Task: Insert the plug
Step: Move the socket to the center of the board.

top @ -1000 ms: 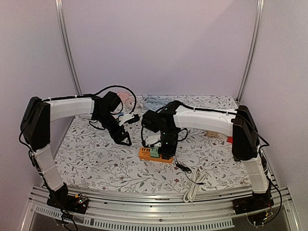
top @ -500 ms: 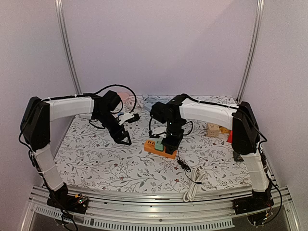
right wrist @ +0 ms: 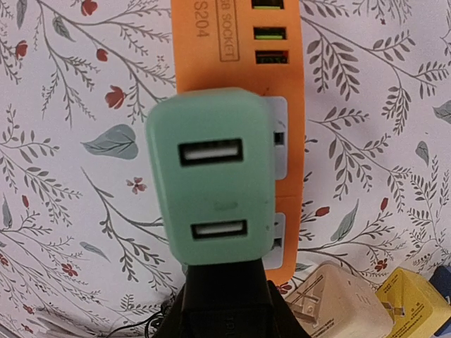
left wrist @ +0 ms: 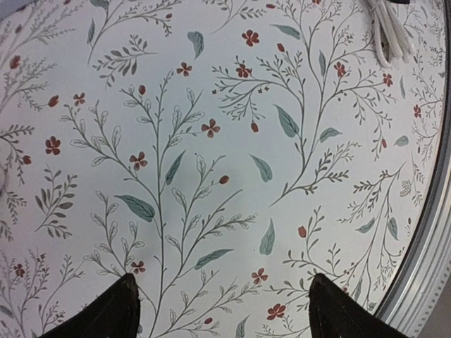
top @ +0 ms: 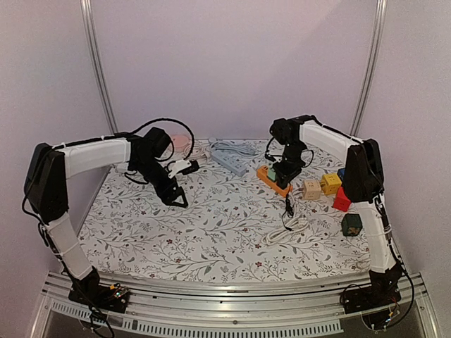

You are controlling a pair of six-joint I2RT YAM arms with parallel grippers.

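Note:
A mint-green plug block (right wrist: pixel 215 186) with two USB slots sits on the orange power strip (right wrist: pixel 239 49), covering one of its white sockets. My right gripper (right wrist: pixel 225 282) is shut on the green plug from the near side. In the top view the right gripper (top: pixel 285 172) holds the plug and the orange strip (top: pixel 270 176) at the back right of the table, and the strip's black cord (top: pixel 288 205) trails toward the front. My left gripper (top: pixel 176 201) is open and empty, low over the flowered cloth at the left. In the left wrist view its fingertips (left wrist: pixel 120 310) stand wide apart.
A white power strip (top: pixel 229 156) lies at the back middle. Beige (top: pixel 311 189), yellow (top: pixel 330 183), red (top: pixel 341 199) and dark green (top: pixel 351 224) adapter blocks stand at the right. A bundled white cable (top: pixel 285 229) lies at front right. The beige block (right wrist: pixel 338 299) is close beside the orange strip.
My right gripper has swung from the table's middle to the back right, carrying the green plug and the orange strip with it. The left arm has barely moved.

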